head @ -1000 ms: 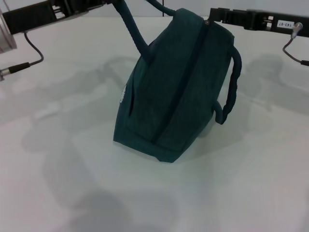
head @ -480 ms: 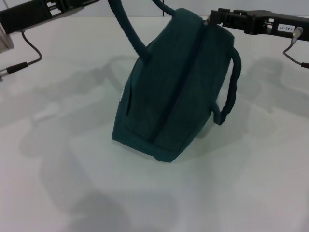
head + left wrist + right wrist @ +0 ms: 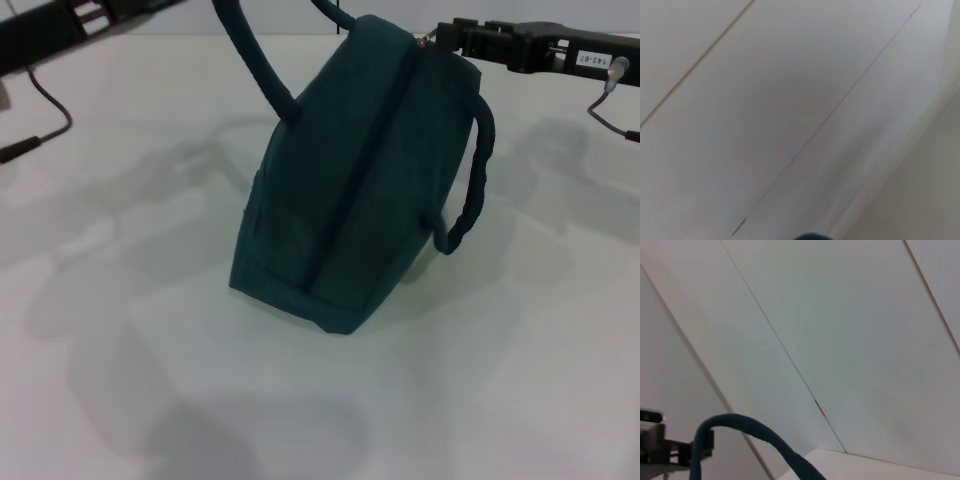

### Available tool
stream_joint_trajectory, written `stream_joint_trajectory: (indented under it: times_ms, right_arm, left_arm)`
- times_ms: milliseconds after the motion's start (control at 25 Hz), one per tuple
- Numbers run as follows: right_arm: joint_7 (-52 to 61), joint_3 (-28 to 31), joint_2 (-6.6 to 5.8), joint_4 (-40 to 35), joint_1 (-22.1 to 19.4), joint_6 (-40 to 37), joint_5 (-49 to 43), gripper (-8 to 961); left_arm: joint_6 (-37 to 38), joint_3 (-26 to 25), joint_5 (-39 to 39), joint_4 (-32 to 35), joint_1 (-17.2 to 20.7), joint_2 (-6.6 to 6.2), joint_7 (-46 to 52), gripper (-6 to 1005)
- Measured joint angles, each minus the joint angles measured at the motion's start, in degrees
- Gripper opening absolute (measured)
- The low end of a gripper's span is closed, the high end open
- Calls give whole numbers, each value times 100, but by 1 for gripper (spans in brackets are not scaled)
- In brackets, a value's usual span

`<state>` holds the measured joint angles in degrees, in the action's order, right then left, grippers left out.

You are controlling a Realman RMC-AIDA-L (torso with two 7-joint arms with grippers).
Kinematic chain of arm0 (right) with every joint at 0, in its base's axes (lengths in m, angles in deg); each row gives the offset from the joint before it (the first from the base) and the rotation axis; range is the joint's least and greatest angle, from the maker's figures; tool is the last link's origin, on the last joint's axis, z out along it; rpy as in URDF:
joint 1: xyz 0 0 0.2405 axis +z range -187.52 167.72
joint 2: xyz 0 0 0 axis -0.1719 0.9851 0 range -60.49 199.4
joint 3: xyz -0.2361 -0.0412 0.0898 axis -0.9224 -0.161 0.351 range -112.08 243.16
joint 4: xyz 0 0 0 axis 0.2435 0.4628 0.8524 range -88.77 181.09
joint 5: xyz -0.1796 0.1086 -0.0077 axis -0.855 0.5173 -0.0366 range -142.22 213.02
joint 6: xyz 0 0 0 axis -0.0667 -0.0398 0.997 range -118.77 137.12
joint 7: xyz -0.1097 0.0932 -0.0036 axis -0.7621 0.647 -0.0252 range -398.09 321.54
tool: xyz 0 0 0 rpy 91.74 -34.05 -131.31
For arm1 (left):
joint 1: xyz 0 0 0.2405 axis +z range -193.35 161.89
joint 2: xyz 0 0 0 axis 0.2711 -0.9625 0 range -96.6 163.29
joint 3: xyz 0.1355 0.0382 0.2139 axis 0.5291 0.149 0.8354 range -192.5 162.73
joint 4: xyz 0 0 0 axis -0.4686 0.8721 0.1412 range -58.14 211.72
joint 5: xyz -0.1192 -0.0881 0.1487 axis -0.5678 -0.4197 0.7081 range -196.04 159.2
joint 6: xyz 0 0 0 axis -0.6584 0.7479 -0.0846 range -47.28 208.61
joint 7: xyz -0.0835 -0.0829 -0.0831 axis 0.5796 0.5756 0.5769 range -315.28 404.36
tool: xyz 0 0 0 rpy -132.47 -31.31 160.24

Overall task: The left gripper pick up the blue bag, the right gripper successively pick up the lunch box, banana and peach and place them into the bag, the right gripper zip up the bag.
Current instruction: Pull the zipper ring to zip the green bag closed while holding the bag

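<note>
The bag (image 3: 350,190) stands tilted on the white table (image 3: 520,380), leaning toward my right, with its lower corner down on the surface and its top raised toward the far edge of the head view. Its zip runs as a dark line along the ridge from the top end down to the base, and as far as I can see that line is shut. My left arm (image 3: 60,30) reaches in from the upper left of the head view; one handle (image 3: 250,60) rises taut from the bag's left side toward it, but where the handle meets my left gripper lies beyond the top edge, so I cannot tell how its fingers stand or whether they have hold of it. My right gripper (image 3: 445,38) is at the bag's top end, right at the upper end of the zip line, with a small silver bit showing at its tip; the fingers are too dark and too close against the fabric for me to tell how far they are parted or whether they grip anything. The other handle (image 3: 478,170) hangs slack in a loop down the bag's right side. My left wrist view shows pale panels with thin seams and a sliver of teal at its edge. My right wrist view shows pale panels and a handle loop (image 3: 747,432) arching across the lower part
</note>
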<state>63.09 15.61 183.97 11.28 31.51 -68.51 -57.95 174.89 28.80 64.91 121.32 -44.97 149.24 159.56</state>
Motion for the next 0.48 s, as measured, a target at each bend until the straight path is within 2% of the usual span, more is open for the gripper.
stream_joint_trajectory:
  times_ms: [80,240,480]
  right_arm:
    - [-13,0,0,-1,-8,-1,4,378]
    - [-71,0,-10,-2,-37,-1,54,376]
    - [-84,0,-19,-1,-49,0,64,378]
  left_arm:
    - [60,0,-118,8,68,-47,-9,402]
    - [229,-3,-269,-6,227,-171,16,591]
    - [345,27,-235,-26,309,-170,27,860]
